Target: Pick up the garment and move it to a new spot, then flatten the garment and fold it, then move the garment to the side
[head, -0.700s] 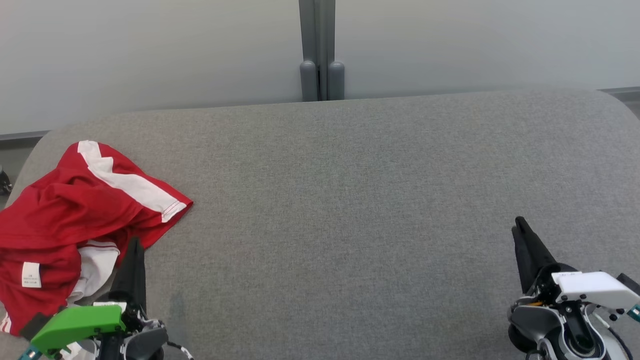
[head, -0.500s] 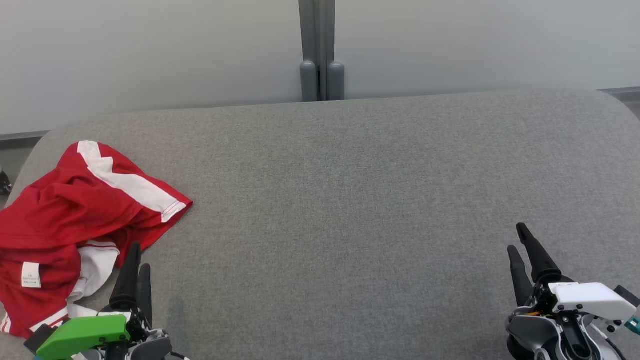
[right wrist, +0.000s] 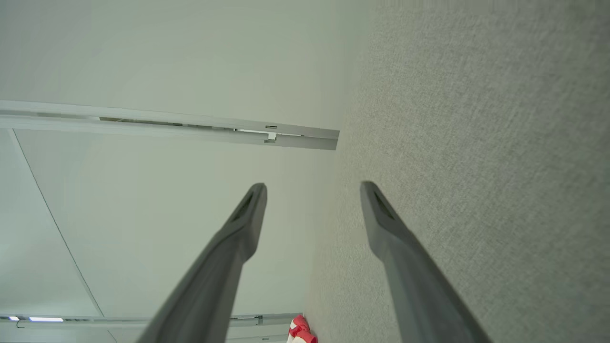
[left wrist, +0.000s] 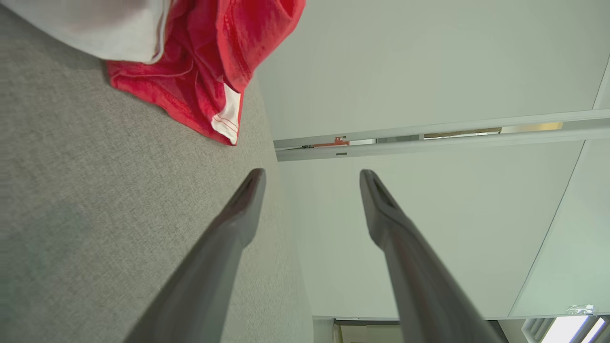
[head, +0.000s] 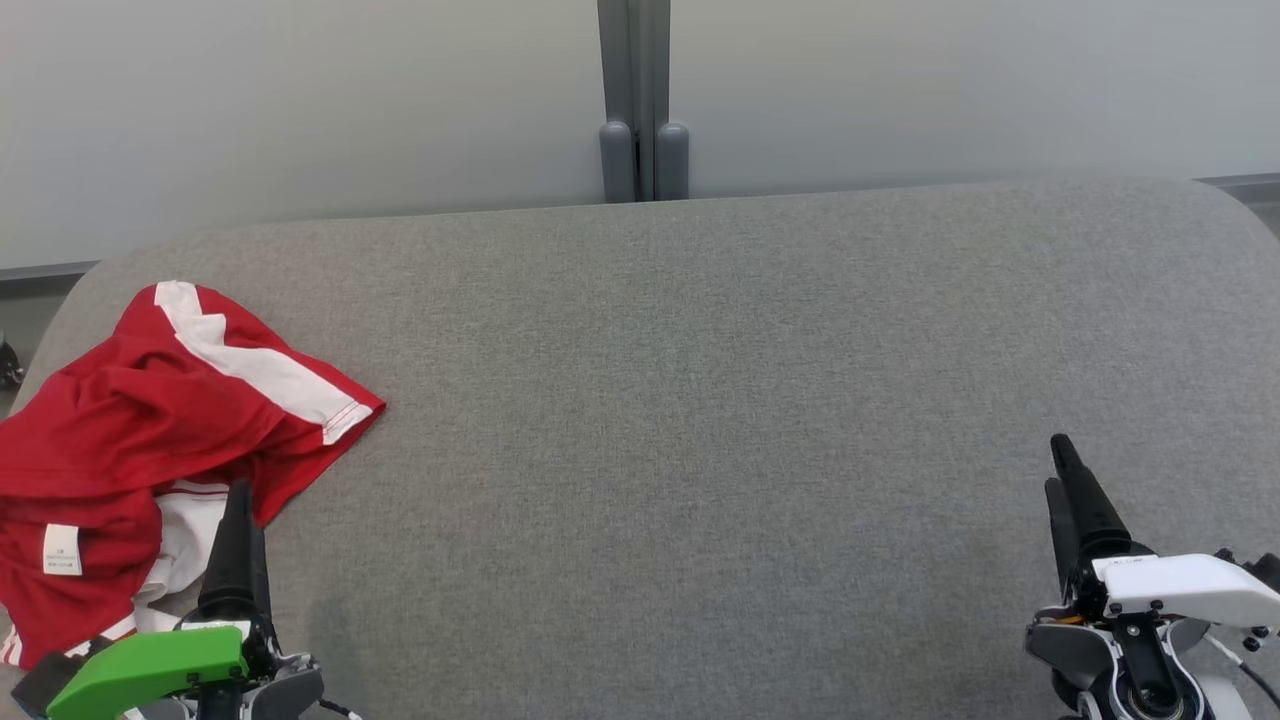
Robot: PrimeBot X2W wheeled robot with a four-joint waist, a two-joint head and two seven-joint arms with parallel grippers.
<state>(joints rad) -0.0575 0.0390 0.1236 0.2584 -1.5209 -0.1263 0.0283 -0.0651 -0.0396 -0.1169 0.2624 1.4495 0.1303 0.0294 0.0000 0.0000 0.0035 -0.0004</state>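
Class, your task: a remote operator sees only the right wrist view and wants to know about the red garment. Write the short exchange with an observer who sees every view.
Operator: I see just a scrap of red far off. Where does the garment lie?
Observer: The garment lies crumpled, not flattened, at the left end of the grey cushion.
Operator: Does the left gripper hold it?
Observer: No. The left gripper is open with nothing between its fingers. In the left wrist view the garment sits ahead of it, apart from both fingertips.
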